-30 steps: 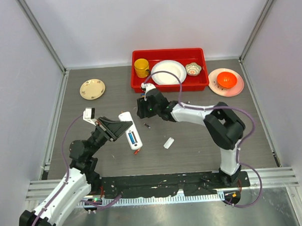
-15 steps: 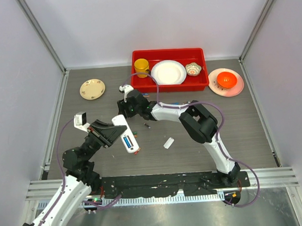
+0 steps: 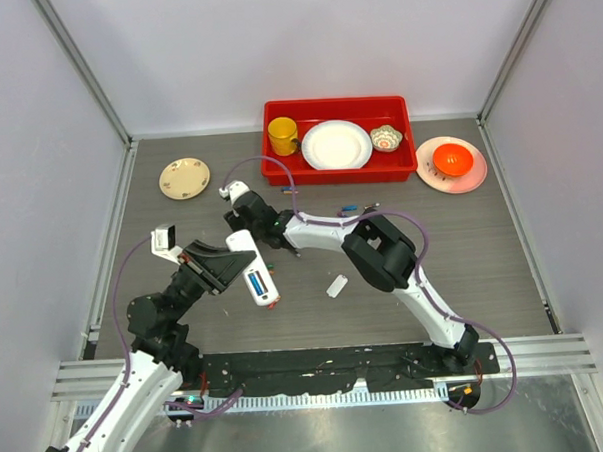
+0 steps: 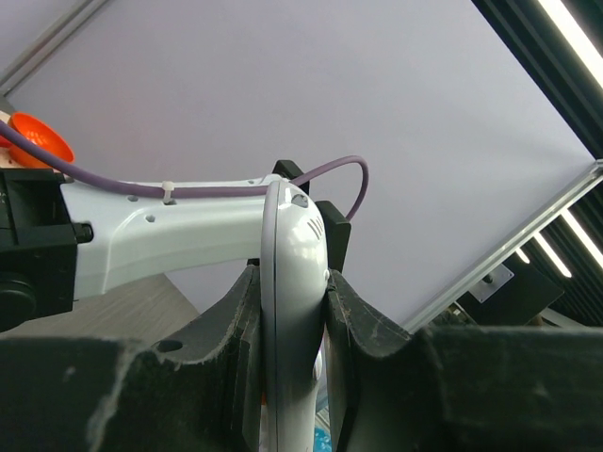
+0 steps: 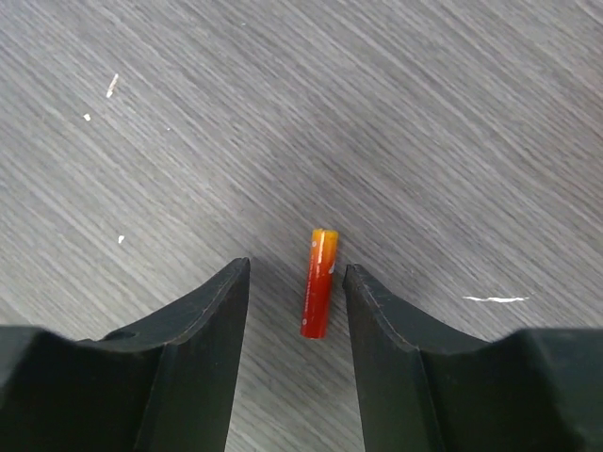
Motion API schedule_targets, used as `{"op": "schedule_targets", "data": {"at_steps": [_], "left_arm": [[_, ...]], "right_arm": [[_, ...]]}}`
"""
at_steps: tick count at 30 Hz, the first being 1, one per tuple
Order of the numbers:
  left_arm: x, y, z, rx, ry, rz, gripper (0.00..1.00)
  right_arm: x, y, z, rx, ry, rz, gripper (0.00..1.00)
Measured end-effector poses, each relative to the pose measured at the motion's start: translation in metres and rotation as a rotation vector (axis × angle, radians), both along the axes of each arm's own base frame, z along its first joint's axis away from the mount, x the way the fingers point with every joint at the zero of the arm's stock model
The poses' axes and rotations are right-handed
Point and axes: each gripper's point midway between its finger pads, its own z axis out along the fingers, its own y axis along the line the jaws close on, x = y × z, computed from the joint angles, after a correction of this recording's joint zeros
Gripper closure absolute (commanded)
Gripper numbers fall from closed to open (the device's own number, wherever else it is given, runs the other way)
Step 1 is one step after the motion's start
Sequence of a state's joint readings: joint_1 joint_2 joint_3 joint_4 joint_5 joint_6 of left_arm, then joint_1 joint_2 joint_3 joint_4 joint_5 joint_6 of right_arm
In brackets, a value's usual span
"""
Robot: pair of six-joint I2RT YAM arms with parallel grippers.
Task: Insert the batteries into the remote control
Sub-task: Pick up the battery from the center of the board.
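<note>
My left gripper [image 3: 235,266] is shut on the white remote control [image 3: 253,272], held off the table with its back up and a blue battery [image 3: 254,284] in the slot. In the left wrist view the remote [image 4: 292,282] stands edge-on, clamped between the fingers of my left gripper [image 4: 290,275]. My right gripper [image 5: 297,271] is open and pointing down at the table, with a red-orange battery [image 5: 320,282] lying between its fingers, nearer the right one. In the top view my right gripper [image 3: 243,221] is just beyond the remote's far end. Another blue battery [image 3: 349,209] lies on the table.
A small white rectangular plate [image 3: 336,286] lies right of the remote. A red bin [image 3: 339,174] at the back holds a yellow cup [image 3: 283,136], a white plate [image 3: 336,144] and a small bowl [image 3: 386,137]. A cream plate [image 3: 184,177] sits back left, an orange bowl [image 3: 452,159] back right.
My right arm has swung left across the table and its gripper now hangs over the red-orange battery. My left gripper has shifted a little left with the remote.
</note>
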State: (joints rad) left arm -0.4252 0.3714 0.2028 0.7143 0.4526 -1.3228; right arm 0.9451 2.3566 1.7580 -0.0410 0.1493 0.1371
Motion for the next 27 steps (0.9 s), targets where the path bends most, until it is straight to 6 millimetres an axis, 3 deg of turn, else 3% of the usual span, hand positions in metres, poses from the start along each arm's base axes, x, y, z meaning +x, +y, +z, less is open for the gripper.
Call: {"op": "schedule_targets", "data": {"at_steps": [5,6,8,15,17,19,22,27], "left_arm": [[0.001,0.000,-0.002,0.004,0.010,0.005,1.00],[0.002,0.000,-0.002,0.004,0.010,0.008,1.00],[0.002,0.001,-0.002,0.004,0.009,0.009,1.00],[0.006,0.003,-0.006,0.001,0.009,0.038,1.00],[0.008,0.003,-0.008,0.003,0.012,0.043,1.00],[0.011,0.001,-0.010,0.007,0.020,0.046,1.00],[0.022,-0.004,-0.016,0.020,0.046,0.041,1.00],[0.037,-0.013,-0.032,0.040,0.091,0.023,1.00]], "right_arm": [[0.005,-0.004,-0.001,-0.020,-0.009,-0.020,0.70],[0.007,-0.006,-0.002,-0.026,-0.012,-0.029,0.84],[0.008,-0.008,-0.002,-0.036,-0.016,-0.037,0.99],[0.008,-0.022,-0.001,0.020,0.026,-0.109,0.99],[0.000,-0.043,0.001,0.038,0.061,-0.154,0.99],[-0.013,-0.079,0.005,0.029,0.101,-0.214,0.99],[-0.026,-0.122,0.034,0.033,0.104,-0.296,0.99],[-0.050,-0.171,0.112,0.150,0.031,-0.386,0.99]]}}
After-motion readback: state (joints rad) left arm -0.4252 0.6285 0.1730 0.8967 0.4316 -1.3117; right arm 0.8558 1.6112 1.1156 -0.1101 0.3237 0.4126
